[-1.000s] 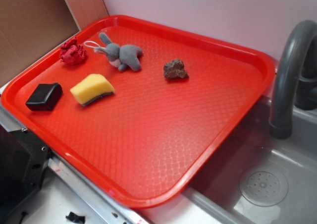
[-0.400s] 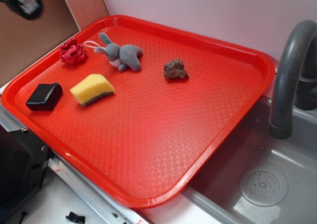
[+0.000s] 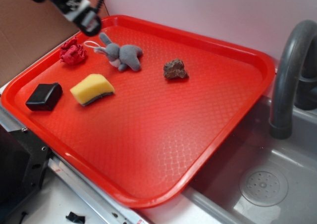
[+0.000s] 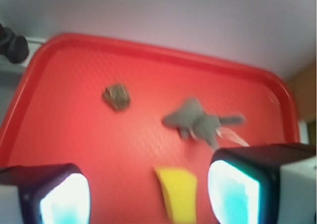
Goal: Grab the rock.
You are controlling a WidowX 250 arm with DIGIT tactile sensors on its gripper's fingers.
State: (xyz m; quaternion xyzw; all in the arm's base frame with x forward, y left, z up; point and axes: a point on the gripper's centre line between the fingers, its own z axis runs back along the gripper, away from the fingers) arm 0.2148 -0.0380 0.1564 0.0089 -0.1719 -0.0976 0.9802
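In the exterior view, the tool (image 3: pixel 88 22) now hangs over the far left corner of the red tray (image 3: pixel 148 194). A moment ago only a blurred part of it showed at the top left edge, and a second ago it was out of sight. So the approach has begun, but nothing is grasped. The rock (image 3: pixel 175 69) lies untouched at the same place on the tray's far middle, well apart from the tool, with the grey plush rabbit (image 3: pixel 123 55) between them. The red cloth ball (image 3: pixel 73 51), yellow sponge (image 3: pixel 92 89) and black block (image 3: pixel 44 96) have not shifted. The tray lies beside a grey sink (image 3: pixel 267 184) with a dark faucet (image 3: pixel 290 70), against a pale wall.

In the wrist view, blurred by motion, the tool's fingers (image 4: pixel 235 187) stand wide apart with nothing between them. The rock (image 4: pixel 117 96) sits ahead and to the left on the bare patterned tray (image 4: pixel 64 85); the rabbit (image 4: pixel 198 121) and sponge (image 4: pixel 178 192) lie nearer.
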